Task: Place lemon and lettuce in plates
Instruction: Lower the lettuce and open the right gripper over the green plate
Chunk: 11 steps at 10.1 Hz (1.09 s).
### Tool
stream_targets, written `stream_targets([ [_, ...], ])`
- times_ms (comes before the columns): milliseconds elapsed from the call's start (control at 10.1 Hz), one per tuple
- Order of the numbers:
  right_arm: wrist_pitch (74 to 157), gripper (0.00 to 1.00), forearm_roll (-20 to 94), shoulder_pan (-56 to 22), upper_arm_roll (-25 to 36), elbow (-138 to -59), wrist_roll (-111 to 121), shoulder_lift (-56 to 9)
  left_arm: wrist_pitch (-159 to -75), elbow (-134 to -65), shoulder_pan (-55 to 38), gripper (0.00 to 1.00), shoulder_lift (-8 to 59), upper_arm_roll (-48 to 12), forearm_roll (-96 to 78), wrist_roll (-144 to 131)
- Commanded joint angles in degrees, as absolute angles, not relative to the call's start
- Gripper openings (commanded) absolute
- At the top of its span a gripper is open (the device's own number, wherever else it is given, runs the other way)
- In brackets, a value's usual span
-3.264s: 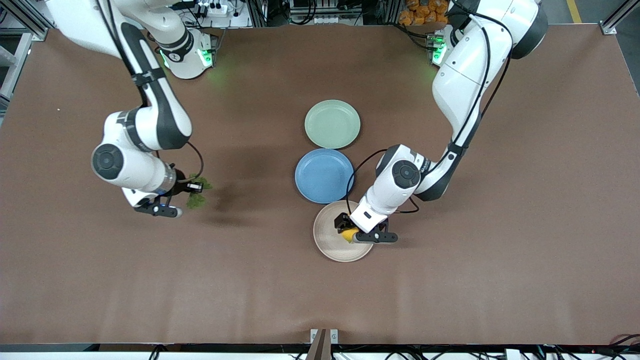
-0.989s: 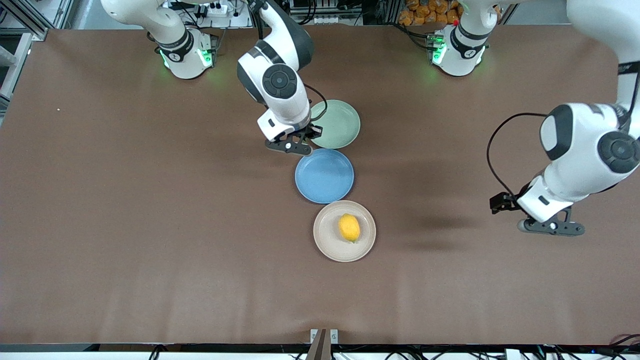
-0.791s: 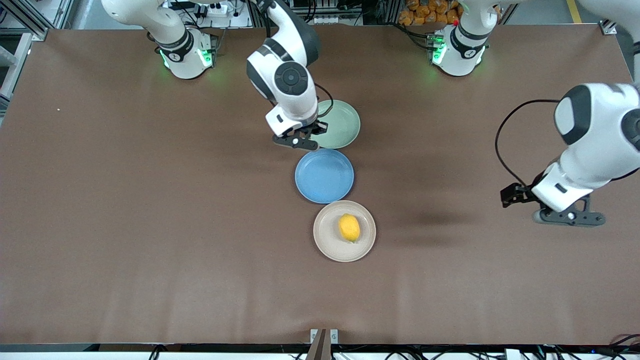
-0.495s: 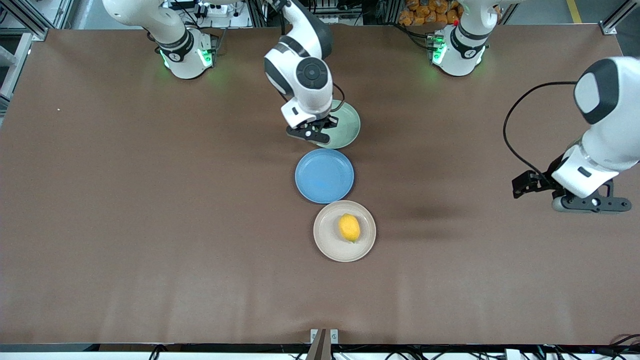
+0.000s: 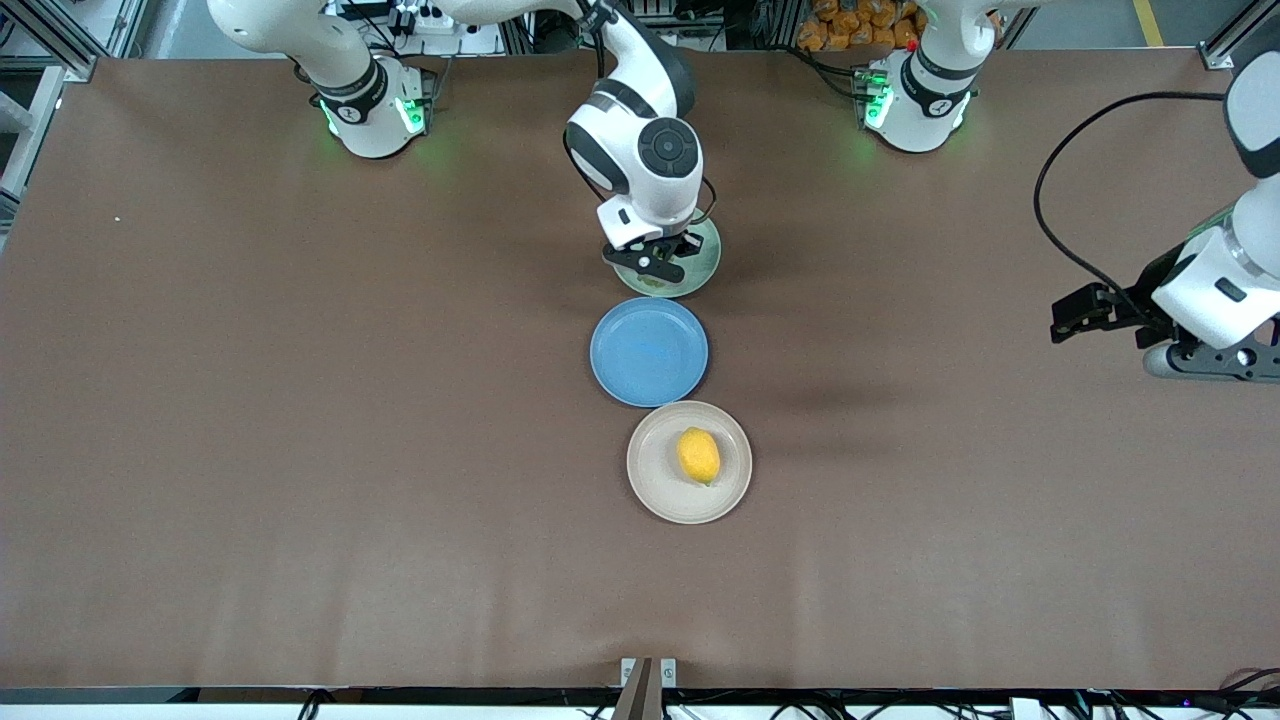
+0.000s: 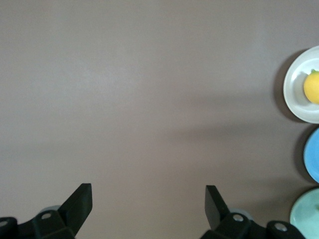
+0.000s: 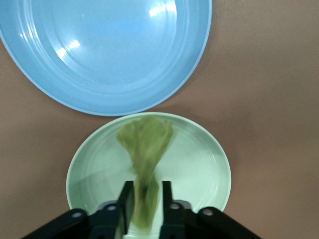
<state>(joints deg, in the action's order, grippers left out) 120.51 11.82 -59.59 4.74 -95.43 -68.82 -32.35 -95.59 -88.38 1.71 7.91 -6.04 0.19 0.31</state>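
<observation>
The lemon lies in the beige-pink plate, the plate nearest the front camera. Both also show in the left wrist view, the lemon in the plate. My right gripper is over the pale green plate. It is opening to let go of the lettuce, which hangs from the fingers over that plate. In the front view the gripper hides most of the lettuce. My left gripper is open and empty over bare table toward the left arm's end, fingers wide apart.
A blue plate lies between the green and the beige-pink plate; it also shows in the right wrist view and the left wrist view. The brown table spreads wide around the plates.
My left gripper let go of the lemon in the beige-pink plate and drew away toward its end of the table. My right gripper carried the lettuce to over the green plate.
</observation>
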Motion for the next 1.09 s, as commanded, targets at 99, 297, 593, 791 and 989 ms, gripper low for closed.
stream_targets([
  [99,119.09,1.00,10.81,-59.24,4.92,-93.96,-70.23,-32.52,-92.64,-86.57,1.41,1.00,5.63,-6.50,-0.35,-0.18],
  [297,119.00,1.00,10.46,-57.49,5.27,-93.96,-69.09,-31.65,-92.64,-86.75,1.41,1.00,4.92,-7.20,-0.26,-0.18],
  [593,118.92,1.00,9.49,-49.95,5.19,-94.57,-63.38,-29.45,-92.90,-86.92,1.41,1.00,4.22,-7.21,-0.18,-0.44],
  [791,119.26,1.00,5.91,-43.10,3.27,-94.57,-62.14,-29.00,-92.99,-86.75,1.41,1.00,4.22,-7.21,-0.35,-0.26],
  [989,119.36,1.00,1.60,-33.54,-0.95,-94.57,-60.13,-29.09,-93.08,-86.66,1.41,1.00,4.13,-7.21,-0.35,-0.26],
])
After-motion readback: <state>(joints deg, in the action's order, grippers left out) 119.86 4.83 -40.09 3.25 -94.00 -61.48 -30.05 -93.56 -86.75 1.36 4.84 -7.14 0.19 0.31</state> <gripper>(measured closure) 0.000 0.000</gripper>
